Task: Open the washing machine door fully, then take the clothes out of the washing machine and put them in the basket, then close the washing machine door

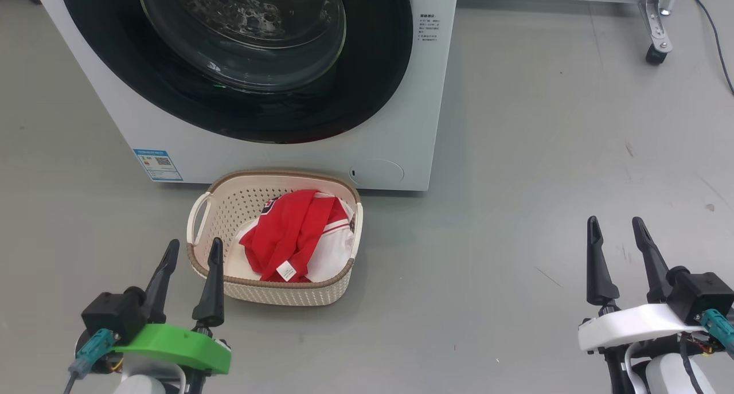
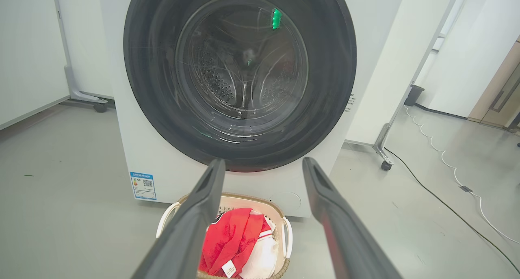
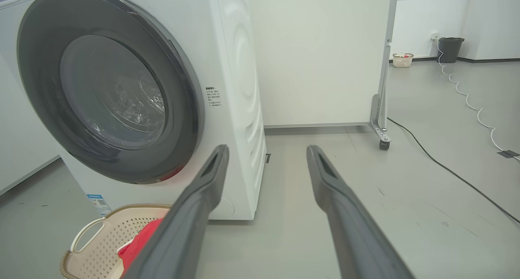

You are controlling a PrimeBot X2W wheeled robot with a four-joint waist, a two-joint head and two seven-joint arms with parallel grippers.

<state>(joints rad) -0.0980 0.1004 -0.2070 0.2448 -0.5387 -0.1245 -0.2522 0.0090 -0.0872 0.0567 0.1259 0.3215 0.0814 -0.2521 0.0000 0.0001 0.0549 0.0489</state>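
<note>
We're pretty sure we're looking at a lab or test room, not a home: the washing machine (image 3: 239, 88) stands free on a bare grey floor (image 3: 406, 214), with white partition panels (image 3: 321, 55) on castor wheels (image 3: 384, 144) beside it, loose cables (image 3: 447, 169) trailing across and a bin (image 3: 450, 49) by the far wall.

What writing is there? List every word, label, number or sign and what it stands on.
Nothing reads clearly enough to quote.
Blue label, low on the washing machine: a QR code and small print, too small to read.
Grey print block, right of the washing machine door: too small to read.
White tag on the clothes in the basket: too small to read.
</note>
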